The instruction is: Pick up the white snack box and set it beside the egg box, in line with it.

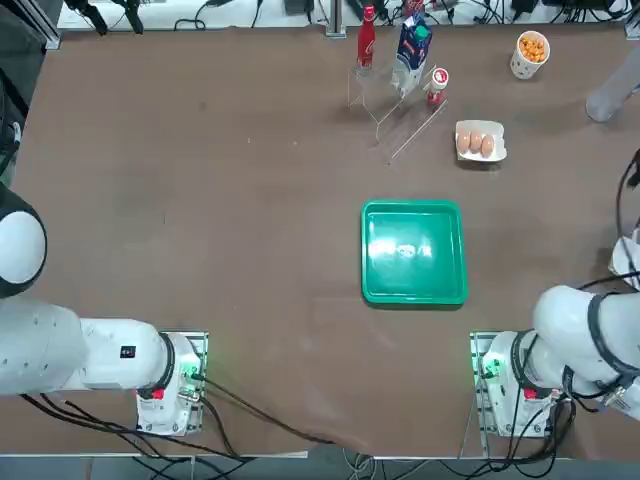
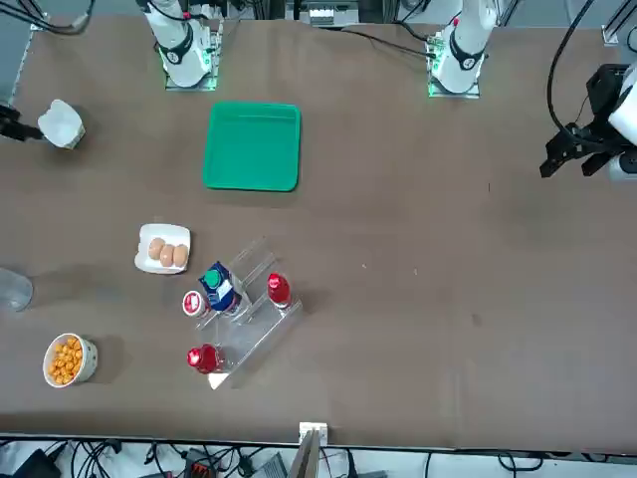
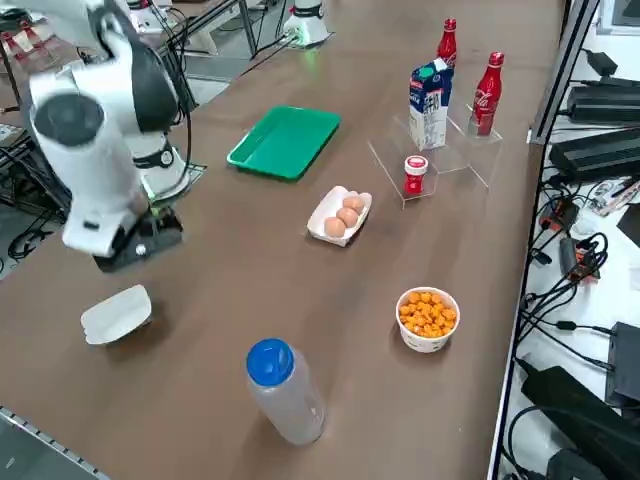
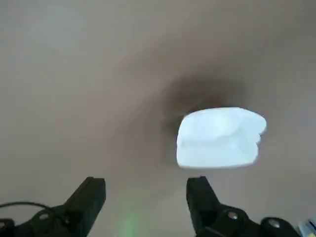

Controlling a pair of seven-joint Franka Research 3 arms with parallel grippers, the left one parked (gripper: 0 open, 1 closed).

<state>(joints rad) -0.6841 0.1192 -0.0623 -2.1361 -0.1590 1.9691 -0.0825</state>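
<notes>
The white snack box (image 3: pixel 117 313) lies on the brown table near its right edge, also seen in the front view (image 2: pixel 62 123) and the wrist view (image 4: pixel 219 137). It is plain and shows nothing inside. My right gripper (image 4: pixel 145 195) hangs above the table just short of the box, open, with nothing between its fingers; the box sits off to one side of the gap. The gripper's dark body (image 3: pixel 138 243) is beside the box in the right side view. The egg box (image 1: pixel 480 141) with three brown eggs rests farther out (image 3: pixel 340 215), well apart from the snack box.
A green tray (image 1: pixel 414 251) lies mid-table. Past the egg box stands a clear rack (image 2: pixel 249 319) with red bottles and a milk carton. A cup of orange snacks (image 3: pixel 427 318) and a blue-capped clear bottle (image 3: pixel 283 390) stand near the table's right edge.
</notes>
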